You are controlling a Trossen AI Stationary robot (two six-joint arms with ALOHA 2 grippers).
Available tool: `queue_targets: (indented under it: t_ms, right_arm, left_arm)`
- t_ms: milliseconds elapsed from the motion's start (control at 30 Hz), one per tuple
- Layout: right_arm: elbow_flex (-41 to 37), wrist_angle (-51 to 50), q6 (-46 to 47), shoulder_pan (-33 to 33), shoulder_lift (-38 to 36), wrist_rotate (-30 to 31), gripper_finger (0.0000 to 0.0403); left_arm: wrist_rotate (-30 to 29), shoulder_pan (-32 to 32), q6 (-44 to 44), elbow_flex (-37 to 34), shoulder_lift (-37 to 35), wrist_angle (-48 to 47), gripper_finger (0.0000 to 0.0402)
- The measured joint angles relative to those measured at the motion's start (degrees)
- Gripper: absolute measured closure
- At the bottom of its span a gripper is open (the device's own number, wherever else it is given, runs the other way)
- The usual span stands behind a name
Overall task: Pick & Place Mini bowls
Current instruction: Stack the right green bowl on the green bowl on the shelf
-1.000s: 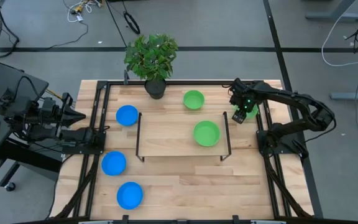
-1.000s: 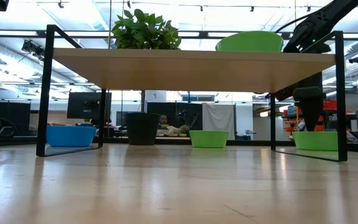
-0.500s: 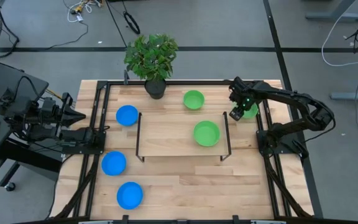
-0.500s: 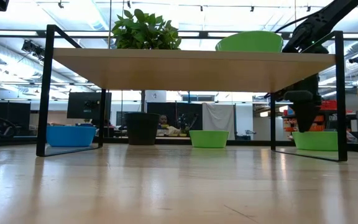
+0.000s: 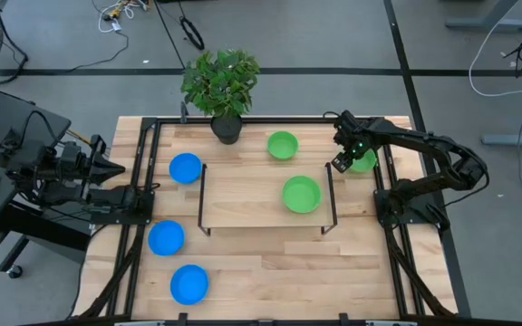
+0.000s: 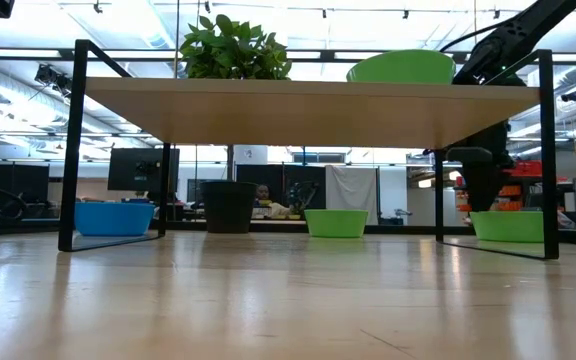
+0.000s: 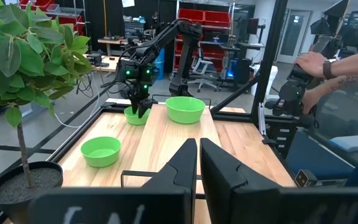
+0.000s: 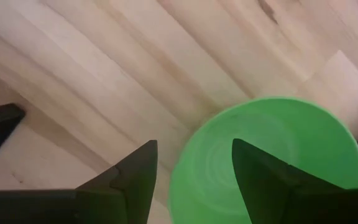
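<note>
Three green mini bowls show in the high view. One (image 5: 282, 145) rests on the table by the far edge, one (image 5: 301, 194) sits on the raised wooden shelf, and one (image 5: 364, 161) rests on the table at the right. Three blue bowls (image 5: 185, 167) (image 5: 166, 238) (image 5: 188, 283) lie on the left half. My right gripper (image 5: 341, 165) (image 8: 194, 144) is open, pointing down. It hovers just over the left rim (image 8: 194, 155) of the right green bowl (image 6: 508, 225), touching nothing. My left gripper (image 7: 198, 163) is shut and parked at the table's left edge (image 5: 148, 190).
The raised shelf (image 5: 243, 204) stands mid-table on black frame legs (image 5: 331, 195), close to the left of my right gripper. A leafy plant in a dark pot (image 5: 227, 129) stands at the far edge. A person's hands (image 7: 316, 62) show beyond the table's near side.
My right gripper has moved a little toward the table's left and far edge. It went from over the middle of the right green bowl to over that bowl's left rim. The bowl has stayed on the table.
</note>
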Motion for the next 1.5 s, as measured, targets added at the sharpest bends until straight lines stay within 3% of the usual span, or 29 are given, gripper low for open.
queue_targets:
  t_ms: [733, 1067, 1500]
  right_arm:
    - [-2.25, 0.24, 5.07, 0.07, 0.04, -0.18, 0.0193]
    - [-3.22, 0.64, 11.71, 0.09, 0.04, -0.19, 0.0219]
    - [-3.74, 1.51, 13.29, 0.09, 0.04, -1.65, 0.023]
  left_arm:
    - [0.01, 0.0, 0.0, 0.0, -0.01, 0.01, 0.0378]
    - [0.01, -0.01, 0.01, -0.01, -0.01, 0.02, 0.0378]
    - [0.01, 0.0, 0.02, 0.0, -0.01, 0.02, 0.0378]
